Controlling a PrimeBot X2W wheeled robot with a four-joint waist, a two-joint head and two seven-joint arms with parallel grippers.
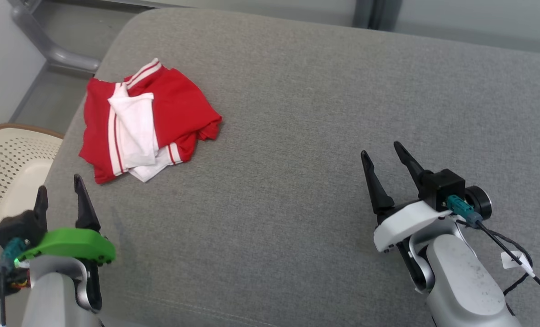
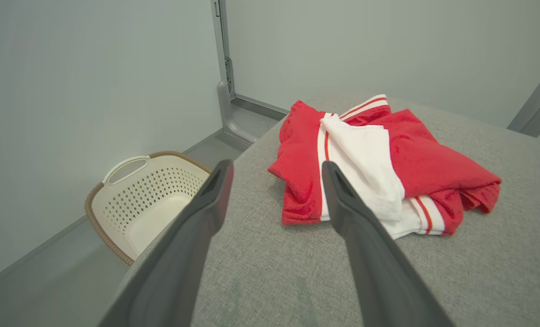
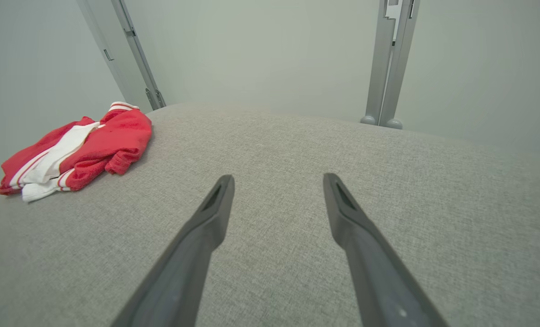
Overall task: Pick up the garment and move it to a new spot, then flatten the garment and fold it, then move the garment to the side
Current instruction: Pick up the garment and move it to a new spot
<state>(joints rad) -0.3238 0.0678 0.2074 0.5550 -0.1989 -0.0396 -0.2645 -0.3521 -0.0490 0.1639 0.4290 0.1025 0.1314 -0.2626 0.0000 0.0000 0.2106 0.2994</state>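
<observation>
**Soft red-and-white heap by the far left corner, both my jaws empty**

The garment lies bunched near the far left corner of the grey cushion, close to its left edge. A pale basket sits on the floor beyond that edge. My left gripper hovers near the front left corner, fingers spread wide with nothing between them, pointed roughly at the heap. My right gripper is well apart toward the right, just as wide and just as empty.

I judge the cloth light, limp and a little stretchy. It will sag and trail when lifted rather than move as one piece, and the cushion's weave may drag on it. A pinch on the raised red fold at the heap's near right, or on the striped white band along its near edge, seems best. That band could be a cuff or a hem; I can't tell, since the layers hide each other. Biting too deep risks catching several layers at once.
</observation>
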